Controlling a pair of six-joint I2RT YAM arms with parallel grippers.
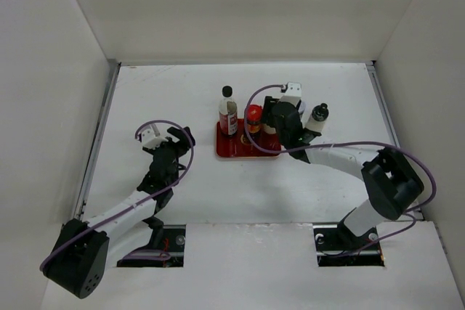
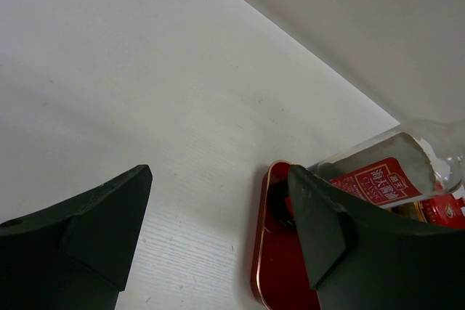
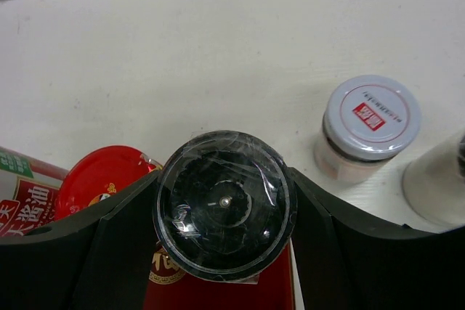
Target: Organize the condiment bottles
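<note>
A matte white table point(image 1: 167, 92) sits boxed in by plain white walls point(image 1: 218, 5). The shaker point(image 3: 224, 212) shows a round dark top under crinkled clear film. It sits over the right end of the glossy red tray point(image 1: 236, 152), clamped on both sides by the right gripper point(image 3: 224, 179). Next along the tray come the red-capped jar point(image 3: 102, 179) and the tall slim black-capped bottle point(image 1: 228, 110). Off the tray to the right stand the pale-lidded jar point(image 3: 370, 117) and the dark-knobbed bottle point(image 1: 317, 120). The left gripper point(image 2: 218, 179) hangs wide and empty over bare table.
</note>
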